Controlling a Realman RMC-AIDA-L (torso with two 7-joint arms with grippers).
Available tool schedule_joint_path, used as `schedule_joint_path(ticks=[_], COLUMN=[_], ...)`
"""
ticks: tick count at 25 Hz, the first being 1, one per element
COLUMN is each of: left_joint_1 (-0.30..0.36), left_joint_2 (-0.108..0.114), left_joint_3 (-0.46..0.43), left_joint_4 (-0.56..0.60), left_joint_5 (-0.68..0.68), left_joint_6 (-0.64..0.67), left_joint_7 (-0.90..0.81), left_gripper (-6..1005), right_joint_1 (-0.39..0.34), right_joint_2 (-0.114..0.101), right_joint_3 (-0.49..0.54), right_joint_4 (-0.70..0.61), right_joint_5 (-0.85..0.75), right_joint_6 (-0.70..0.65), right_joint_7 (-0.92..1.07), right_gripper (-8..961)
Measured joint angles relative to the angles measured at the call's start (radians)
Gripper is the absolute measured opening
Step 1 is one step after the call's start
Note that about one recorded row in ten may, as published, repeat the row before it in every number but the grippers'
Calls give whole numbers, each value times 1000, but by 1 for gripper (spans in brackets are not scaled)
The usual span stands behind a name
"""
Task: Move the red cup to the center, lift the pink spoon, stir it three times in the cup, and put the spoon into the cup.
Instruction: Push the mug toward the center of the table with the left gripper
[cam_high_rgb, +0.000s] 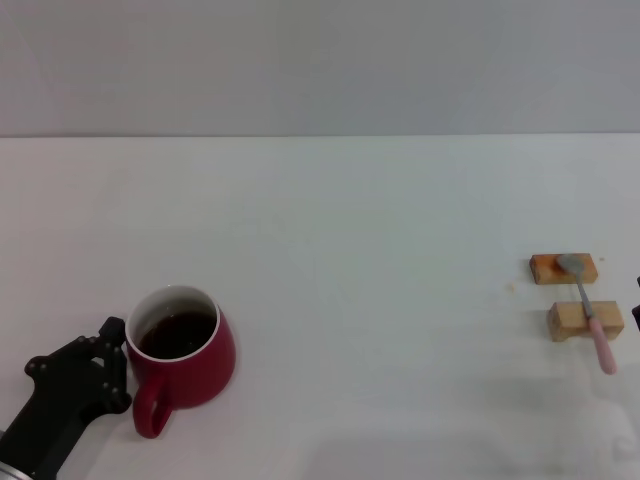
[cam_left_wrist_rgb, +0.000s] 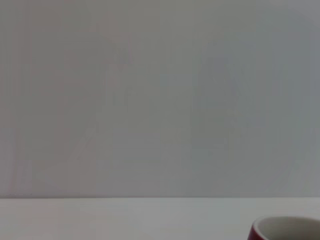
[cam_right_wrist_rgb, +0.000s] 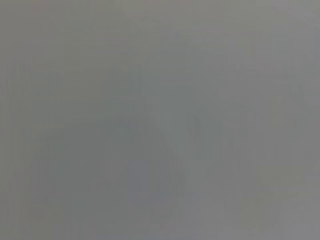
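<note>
From the head view, the red cup (cam_high_rgb: 183, 358) sits at the lower left of the frame on the white counter (cam_high_rgb: 380, 300), dark liquid inside and its loop handle turned toward the bottom edge. The left gripper (cam_high_rgb: 105, 365) is black and comes in from the bottom left corner, right against the cup's left side; whether its jaws are spread or closed I cannot tell from here. Far over at the right of the frame, well apart from the cup, the pink spoon (cam_high_rgb: 590, 315) lies across two small wooden blocks (cam_high_rgb: 585, 321): its grey bowl rests on the farther, orange-topped one, and its pink handle crosses the nearer block and sticks out past it toward the bottom edge. A sliver of something dark shows at the right edge beside the blocks; I cannot say what it is.

The left wrist view shows a pale wall above the counter, with only the cup's rim (cam_left_wrist_rgb: 287, 229) peeking in at the lower right corner.

The right wrist view is plain grey, with nothing to make out.
</note>
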Motion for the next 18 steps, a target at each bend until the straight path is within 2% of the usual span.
schedule_joint_path(ticks=[18], left_joint_1=[-50], left_joint_2=[-5], left_joint_3=[62], left_joint_4=[-67], left_joint_5=[1], left_joint_6=[-34], left_joint_7=[11], left_gripper=[-2], right_joint_1=[9], right_joint_2=[0], right_joint_3=[1], right_joint_4=[-2], right_joint_5=[4], right_joint_6=[3], right_joint_7=[0], right_gripper=[636])
